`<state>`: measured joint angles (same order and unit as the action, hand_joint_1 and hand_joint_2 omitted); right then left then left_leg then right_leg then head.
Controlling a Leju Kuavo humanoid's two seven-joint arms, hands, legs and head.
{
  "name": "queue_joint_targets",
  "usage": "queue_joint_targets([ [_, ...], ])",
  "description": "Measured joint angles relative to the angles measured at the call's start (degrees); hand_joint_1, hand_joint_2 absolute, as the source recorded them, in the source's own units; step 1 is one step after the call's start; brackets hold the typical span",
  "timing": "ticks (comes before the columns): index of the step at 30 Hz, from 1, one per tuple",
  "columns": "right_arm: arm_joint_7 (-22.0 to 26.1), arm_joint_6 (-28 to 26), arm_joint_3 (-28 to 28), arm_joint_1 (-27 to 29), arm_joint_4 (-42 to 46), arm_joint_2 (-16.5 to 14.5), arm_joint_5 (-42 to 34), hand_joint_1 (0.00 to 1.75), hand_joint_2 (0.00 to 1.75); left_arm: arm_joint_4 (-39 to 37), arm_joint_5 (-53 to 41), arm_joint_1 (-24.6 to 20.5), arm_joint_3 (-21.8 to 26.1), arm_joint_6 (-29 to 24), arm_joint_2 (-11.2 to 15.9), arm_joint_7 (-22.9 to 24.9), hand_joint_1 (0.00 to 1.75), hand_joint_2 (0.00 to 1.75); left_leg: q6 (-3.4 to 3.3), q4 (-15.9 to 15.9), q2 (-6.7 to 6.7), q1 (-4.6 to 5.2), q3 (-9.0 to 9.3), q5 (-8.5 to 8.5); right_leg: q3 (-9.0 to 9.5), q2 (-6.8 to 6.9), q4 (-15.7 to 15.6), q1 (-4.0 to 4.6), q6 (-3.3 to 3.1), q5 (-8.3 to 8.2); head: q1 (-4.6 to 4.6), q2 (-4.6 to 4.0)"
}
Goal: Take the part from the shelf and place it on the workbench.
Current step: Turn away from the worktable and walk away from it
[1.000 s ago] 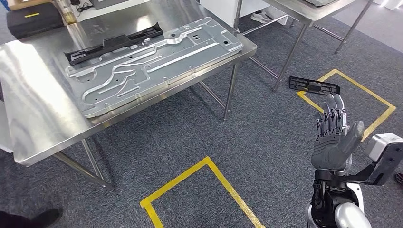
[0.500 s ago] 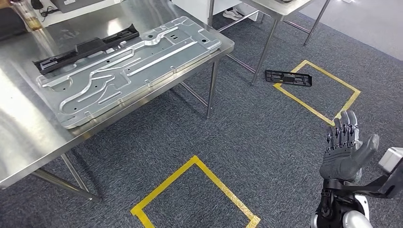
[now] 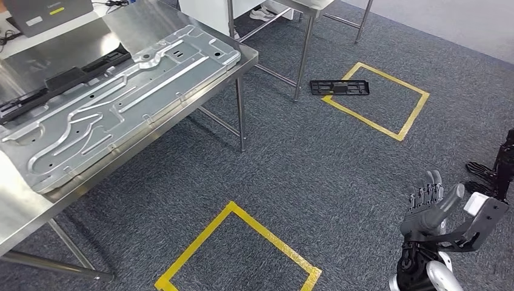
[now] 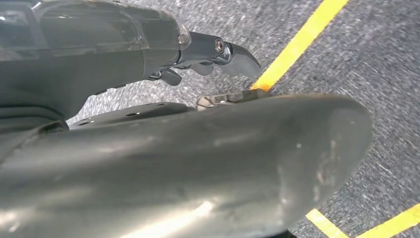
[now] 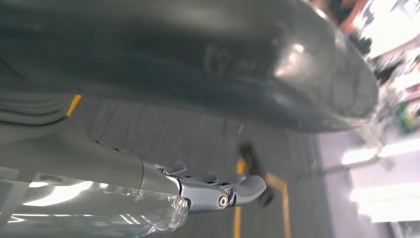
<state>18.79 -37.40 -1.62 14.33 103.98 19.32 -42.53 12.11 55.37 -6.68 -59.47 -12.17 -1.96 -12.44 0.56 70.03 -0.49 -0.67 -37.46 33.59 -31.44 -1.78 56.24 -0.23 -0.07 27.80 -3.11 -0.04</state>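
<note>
A long black plastic part (image 3: 60, 79) lies flat on the steel table (image 3: 18, 212), along the far edge of a large stamped metal panel (image 3: 115, 103) and just beside it. Its long axis runs parallel to the panel's long side, from the near left toward the far right of the head view. A second black part (image 3: 339, 87), a flat slatted strip, lies on the grey carpet floor (image 3: 339, 157) at the left corner of a yellow tape square (image 3: 377, 99), close to a table leg; its long axis runs roughly left to right across the head view.

The robot's right hand (image 3: 431, 206) is raised low at the right of the head view, well apart from both parts, fingers straight and a little apart, thumb out to the side, holding nothing. In the left wrist view the left hand (image 4: 198, 163) hangs over carpet and yellow tape; its thumb and a dark fingertip show with nothing between them, but how far the fingers are spread cannot be told. Another yellow tape outline (image 3: 236, 254) marks the floor in front of the robot.
</note>
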Motion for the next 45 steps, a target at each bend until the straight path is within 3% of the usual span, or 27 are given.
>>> queue_joint_targets([
  [2,0.47,0.47,-1.03,-0.04,-3.66,-0.68,0.3,0.0,0.0,0.0,-0.11,-0.02,0.0,0.01,0.04,0.01,0.0,0.0,-0.48,-7.35,-1.9,-0.07,3.17,-3.61,-0.04,-0.97,0.54,-0.01,0.38,0.41,0.21,0.0],
  [4,1.09,1.03,-1.83,-0.02,-6.8,-1.17,0.16,0.0,0.0,0.0,-0.18,-0.03,0.0,0.02,0.09,0.02,0.0,0.0,-0.87,-10.83,-3.41,-0.03,4.79,-4.43,-0.35,-1.85,0.95,-0.18,1.01,0.67,0.25,0.0],
  [6,1.26,1.19,-2.48,-0.04,-9.1,-1.48,0.09,0.0,0.0,0.01,-0.21,-0.05,0.0,0.01,0.15,0.03,0.0,0.0,-1.26,-11.15,-2.85,0.13,5.0,-4.36,-0.57,-2.78,0.89,-0.46,1.71,0.63,0.25,0.0],
  [8,1.34,1.11,-3.15,-0.14,-11.08,-1.72,0.05,0.0,0.0,0.02,-0.23,-0.11,0.0,0.0,0.21,0.03,0.0,0.0,-1.84,-11.65,-1.83,-0.02,5.37,-4.52,-1.04,-2.16,1.93,-0.5,2.34,1.4,-0.04,0.0],
  [11,1.36,0.87,-3.68,-0.47,-13.35,-2.01,-0.29,0.0,0.0,0.02,-0.28,-0.09,0.0,0.01,0.19,0.03,0.0,0.0,-2.37,-11.98,-0.05,-0.12,5.71,-4.43,-5.61,0.77,11.02,-0.61,3.27,5.96,-1.18,0.0],
  [13,1.01,0.67,-3.96,-0.48,-15.28,-2.37,-1.8,0.0,0.0,0.01,-0.38,-0.03,0.0,0.04,0.23,0.04,0.0,0.0,-2.37,-11.97,1.0,-0.05,5.77,-4.24,-8.54,1.41,16.45,-0.83,3.68,7.43,-1.6,0.0],
  [14,0.85,1.03,-4.3,-0.6,-16.97,-2.61,-3.31,0.0,0.0,0.01,-0.49,-0.03,0.0,0.06,0.23,0.06,0.0,0.0,-2.29,-11.97,1.41,-0.03,5.83,-4.14,-8.54,1.56,16.21,-0.91,3.73,6.49,-1.76,0.0],
  [15,0.83,1.96,-4.79,-0.95,-19.27,-2.87,-5.18,0.0,0.0,0.01,-0.64,-0.04,0.0,0.1,0.22,0.11,0.0,0.0,-2.18,-11.97,1.76,0.01,5.95,-4.02,-7.33,1.76,13.61,-0.95,3.67,4.56,-1.96,0.0],
  [16,1.02,3.61,-5.4,-1.67,-22.42,-3.15,-7.23,0.0,0.0,0.02,-0.8,-0.05,0.0,0.15,0.16,0.17,0.0,0.0,-2.06,-11.98,2.08,0.04,6.1,-3.9,-5.35,2.2,9.47,-0.93,3.49,2.31,-2.17,0.0],
  [18,1.46,7.29,-6.54,-4.24,-30.74,-3.74,-10.68,0.0,0.0,0.04,-1.01,-0.14,0.0,0.29,0.0,0.31,0.0,0.0,-1.66,-12.03,2.67,0.23,6.34,-3.7,-2.0,3.28,2.46,-0.57,2.76,-0.16,-2.43,0.0],
  [20,0.87,8.28,-7.18,-7.48,-40.29,-4.54,-12.05,0.0,0.0,0.06,-1.04,-0.23,0.0,0.43,-0.13,0.42,0.0,0.0,-1.1,-12.15,3.22,0.25,6.53,-3.58,-1.24,3.44,0.62,-0.09,2.01,-0.1,-2.37,0.0],
  [22,-1.81,5.95,-7.33,-10.41,-49.31,-5.65,-11.93,0.0,0.0,0.08,-1.03,-0.34,0.0,0.53,-0.25,0.59,0.0,0.0,-0.4,-12.17,3.41,0.04,6.83,-3.29,-1.08,2.65,0.25,0.03,1.35,-0.32,-2.39,0.0],
  [24,-6.25,2.9,-7.29,-12.64,-56.92,-7.28,-10.98,0.0,0.0,0.11,-0.99,-0.48,0.0,0.64,-0.31,0.81,0.0,0.0,0.09,-9.93,1.85,-0.12,6.02,-1.57,-0.66,1.98,-0.37,-0.13,0.65,-0.67,-2.17,0.0],
  [26,-10.55,1.43,-6.88,-14.12,-62.63,-9.17,-9.3,0.0,0.0,0.11,-0.95,-0.47,0.0,0.73,-0.3,1.06,0.0,0.0,0.21,-3.36,0.27,-0.13,2.86,1.87,-0.48,1.22,-0.59,-0.2,0.23,-0.8,-1.43,0.0],
  [27,-12.29,1.32,-6.43,-14.73,-65.09,-10.06,-8.23,0.0,0.0,0.11,-0.95,-0.41,-0.01,0.75,-0.26,1.21,0.0,0.0,0.23,0.49,0.16,-0.07,0.87,3.33,-0.49,0.66,-0.54,-0.14,0.1,-0.76,-1.03,0.0],
  [29,-14.86,1.43,-5.19,-15.78,-69.92,-11.56,-6.08,0.0,0.0,0.09,-1.01,-0.33,-0.02,0.79,-0.19,1.47,0.0,0.0,0.2,3.87,0.16,0.1,-1.35,3.22,-0.42,-0.7,-0.32,-0.05,-0.05,-0.57,-0.43,0.0],
  [31,-15.95,1.78,-4.03,-16.4,-73.74,-12.44,-4.45,0.0,0.0,0.09,-1.14,-0.41,-0.04,0.84,-0.14,1.72,0.0,0.0,-0.08,-1.13,-0.9,0.17,0.34,-0.96,-0.31,-2.17,0.08,-0.07,0.02,-0.26,-0.04,0.0],
  [33,-16.29,2.14,-2.84,-17.04,-76.55,-12.85,-2.98,0.0,0.0,0.09,-1.26,-0.53,-0.06,0.87,-0.09,2.01,0.0,0.0,-0.54,-8.1,-4.83,-0.17,3.23,-4.28,-0.53,-3.63,0.74,-0.14,0.45,0.2,0.14,0.0],
  [34,-16.41,2.25,-2.21,-17.42,-77.74,-12.94,-2.29,0.0,0.0,0.1,-1.31,-0.59,-0.08,0.87,-0.07,2.16,0.0,0.0,-0.69,-10.1,-6.33,-0.28,4.09,-4.87,-0.77,-4.41,1.0,-0.27,0.76,0.34,0.13,0.0],
  [35,-16.5,2.35,-1.59,-17.77,-78.85,-13.02,-1.73,0.0,0.0,0.1,-1.36,-0.62,-0.1,0.86,-0.05,2.31,0.0,0.0,-0.85,-10.8,-6.94,-0.3,4.44,-4.73,-1.04,-5.25,1.13,-0.43,1.15,0.38,0.13,0.0],
  [37,-16.65,2.45,-0.49,-18.15,-80.79,-13.1,-1.03,0.0,0.0,0.1,-1.48,-0.71,-0.15,0.84,-0.06,2.48,0.0,0.0,-1.18,-11.16,-5.19,-0.19,4.82,-4.66,-1.34,-6.82,1.05,-0.76,1.85,0.29,0.15,0.0],
  [38,-16.7,2.47,0.0,-18.21,-81.6,-13.16,-0.81,0.0,0.0,0.1,-1.54,-0.75,-0.17,0.83,-0.05,2.52,0.0,0.0,-1.43,-11.43,-4.14,-0.22,5.14,-4.67,-1.54,-6.14,1.47,-0.71,2.15,0.57,0.04,0.0],
  [40,-16.74,2.5,0.94,-18.64,-82.99,-13.11,-0.29,0.0,0.0,0.11,-1.81,-0.78,-0.21,0.8,-0.14,2.72,0.0,0.0,-1.92,-11.95,-1.75,-0.32,5.77,-4.62,-3.43,-2.54,5.37,-0.49,2.74,2.75,-0.74,0.0],
  [41,-16.74,2.58,1.47,-18.96,-83.57,-13.16,0.03,0.0,0.0,0.1,-1.98,-0.71,-0.25,0.77,-0.15,2.96,0.0,0.0,-2.06,-12.02,-0.48,-0.19,6.0,-4.46,-5.25,-0.37,8.89,-0.39,3.05,4.48,-1.23,0.0],
  [42,-16.75,2.67,2.03,-19.24,-84.06,-13.21,0.34,0.0,0.0,0.1,-2.15,-0.63,-0.28,0.73,-0.16,3.23,0.0,0.0,-2.14,-12.01,0.78,-0.1,6.11,-4.28,-7.29,0.77,12.66,-0.44,3.33,6.06,-1.55,0.0],
  [44,-16.8,2.8,3.15,-19.18,-84.93,-13.46,0.81,0.0,0.0,0.08,-2.37,-0.55,-0.37,0.56,-0.13,3.72,0.0,0.0,-2.13,-11.99,2.94,0.03,6.35,-3.89,-9.44,1.57,16.66,-0.63,3.58,6.73,-1.79,0.0],
  [45,-16.85,2.81,3.71,-18.98,-85.38,-13.55,0.96,0.0,0.0,0.07,-2.44,-0.6,-0.46,0.44,-0.11,3.88,0.0,0.0,-2.07,-11.99,3.78,0.08,6.52,-3.7,-8.92,1.76,15.62,-0.7,3.55,5.47,-1.91,0.0],
])
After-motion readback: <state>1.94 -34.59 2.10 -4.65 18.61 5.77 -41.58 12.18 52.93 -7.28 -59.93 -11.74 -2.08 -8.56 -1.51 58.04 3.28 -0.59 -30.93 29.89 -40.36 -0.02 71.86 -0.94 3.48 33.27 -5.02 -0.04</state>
